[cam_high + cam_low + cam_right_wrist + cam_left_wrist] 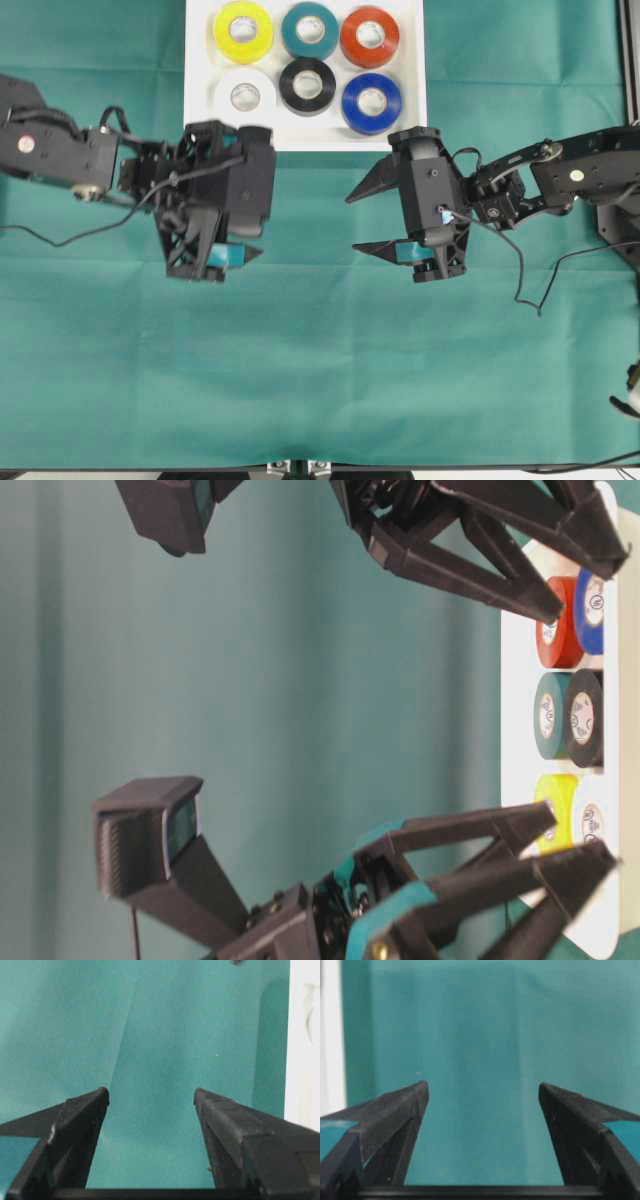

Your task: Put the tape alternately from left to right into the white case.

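We can read nothing here; no words, brands or numbers come clear on anything in view; the pale cores of the tape rolls (307, 57) carry faint dark marks, seen best from the table-level view, but they are too small and blurred for us to make out; the white case (200, 60) shows us no lettering; the arms show us no legible label either.

Six tape rolls (308, 62) (two rows) in the white case (204, 60).
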Controlling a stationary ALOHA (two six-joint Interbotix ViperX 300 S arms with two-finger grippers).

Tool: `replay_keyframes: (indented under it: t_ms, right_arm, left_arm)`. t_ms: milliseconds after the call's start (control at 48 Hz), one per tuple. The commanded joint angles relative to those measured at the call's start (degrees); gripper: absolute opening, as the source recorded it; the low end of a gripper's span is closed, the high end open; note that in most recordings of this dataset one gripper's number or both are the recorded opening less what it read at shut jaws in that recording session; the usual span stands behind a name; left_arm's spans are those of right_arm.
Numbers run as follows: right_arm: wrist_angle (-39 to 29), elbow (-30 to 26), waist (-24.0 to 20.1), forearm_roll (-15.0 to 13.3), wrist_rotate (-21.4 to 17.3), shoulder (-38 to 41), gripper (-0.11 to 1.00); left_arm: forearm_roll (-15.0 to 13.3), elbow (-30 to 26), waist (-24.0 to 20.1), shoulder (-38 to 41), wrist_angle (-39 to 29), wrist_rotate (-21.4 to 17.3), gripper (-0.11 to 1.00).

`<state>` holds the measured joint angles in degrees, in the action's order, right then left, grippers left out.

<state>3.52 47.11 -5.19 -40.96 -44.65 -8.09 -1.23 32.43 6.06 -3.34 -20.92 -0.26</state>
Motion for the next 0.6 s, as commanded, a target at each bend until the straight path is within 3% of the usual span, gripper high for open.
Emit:
replay_keyframes:
  t_ms: [0, 583]
  right_arm:
    - [0.44, -0.88, -0.09, 0.00, -0.09, -1.14, 0.75]
    - [0.35, -0.88, -0.09, 0.00, -0.09, -1.23, 0.74]
  left_arm:
    - [-0.18, -0.26, 0.97, -1.58, 0.26, 0.44, 0.83]
    - [-0.18, 0.44, 1.49, -1.67, 0.26, 1.05, 0.83]
